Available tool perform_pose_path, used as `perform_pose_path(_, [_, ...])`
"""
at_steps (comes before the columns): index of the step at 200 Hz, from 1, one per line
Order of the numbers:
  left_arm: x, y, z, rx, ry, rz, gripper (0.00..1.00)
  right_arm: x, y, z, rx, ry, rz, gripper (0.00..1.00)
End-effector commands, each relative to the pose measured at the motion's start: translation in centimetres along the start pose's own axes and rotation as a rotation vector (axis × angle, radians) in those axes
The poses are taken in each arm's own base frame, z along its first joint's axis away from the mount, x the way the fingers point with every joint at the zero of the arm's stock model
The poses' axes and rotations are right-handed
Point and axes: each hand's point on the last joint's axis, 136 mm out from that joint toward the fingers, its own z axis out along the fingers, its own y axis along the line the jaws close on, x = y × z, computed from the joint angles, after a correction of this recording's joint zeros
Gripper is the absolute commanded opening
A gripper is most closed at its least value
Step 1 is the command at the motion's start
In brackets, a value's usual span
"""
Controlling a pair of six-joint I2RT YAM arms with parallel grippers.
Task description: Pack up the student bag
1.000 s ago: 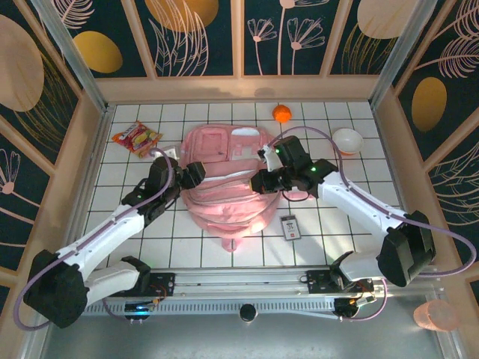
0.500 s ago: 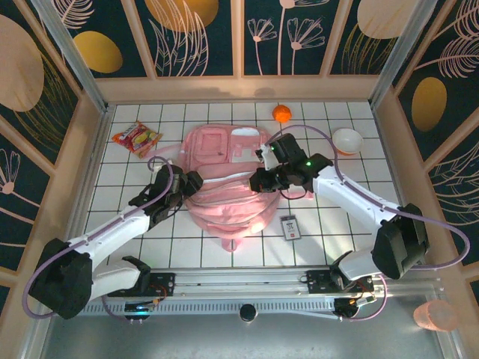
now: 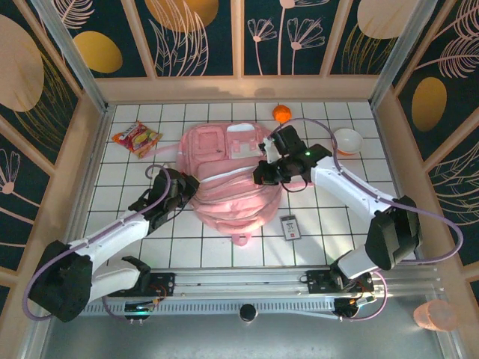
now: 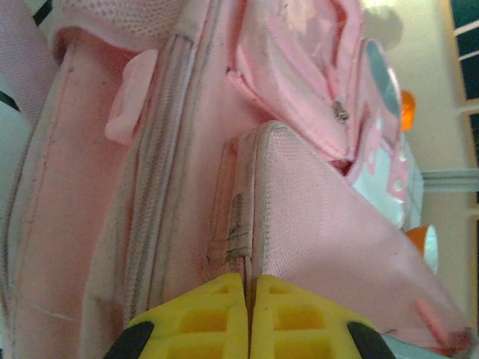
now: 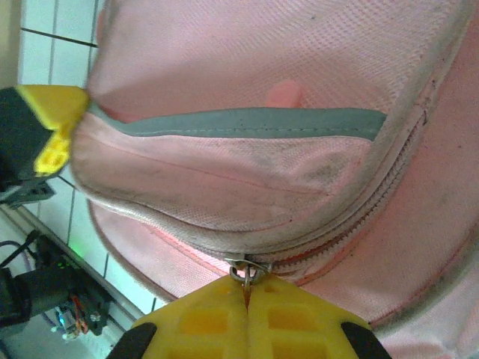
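Gripping student bag (image 3: pixel 232 203) edge, left pincer (image 4: pixel 248 278) clamped, right pincer (image 5: pixel 245 284) clamped on zip pull (image 5: pixel 242 268).

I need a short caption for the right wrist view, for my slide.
Right hand shut on the metal zipper pull of the pink student bag.

Mid-table, student bag (image 3: pixel 232 206) and card (image 3: pixel 290 226) obstruct passage.

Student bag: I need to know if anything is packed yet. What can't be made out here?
Inside of the student bag: top external view, hidden under its own fabric.
Zipper pull: right wrist view, mostly buried in the shut right gripper.
What the left gripper pinches: left wrist view, the seam vanishes between its fingers.
Card: top external view, print too small.
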Motion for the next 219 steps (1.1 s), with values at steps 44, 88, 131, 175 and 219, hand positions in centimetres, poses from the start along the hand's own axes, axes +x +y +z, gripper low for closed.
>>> perform_pose_path(44, [-0.9,-7.7,-2.1,0.18,-0.076,-0.136,0.0,-1.5,5.3,1.0,-0.008,-0.083,0.005,0.0])
perform_pose_path(88, [-0.1,-10.7,-2.2,0.229,-0.078,-0.14,0.0,-2.2,8.7,1.6,-0.11,-0.147,0.089,0.0])
perform_pose_path(131, [1.8,-13.6,-1.8,0.293,-0.024,-0.159,0.0,-3.2,13.3,4.0,-0.253,-0.175,0.128,0.0])
perform_pose_path(175, [2.1,-12.8,-1.9,0.278,-0.039,-0.16,0.0,-3.2,12.1,4.9,-0.257,-0.178,0.182,0.0])
perform_pose_path(219, [2.0,-11.0,-2.6,0.262,-0.046,-0.177,0.0,-2.4,6.3,2.8,-0.114,-0.162,0.226,0.0])
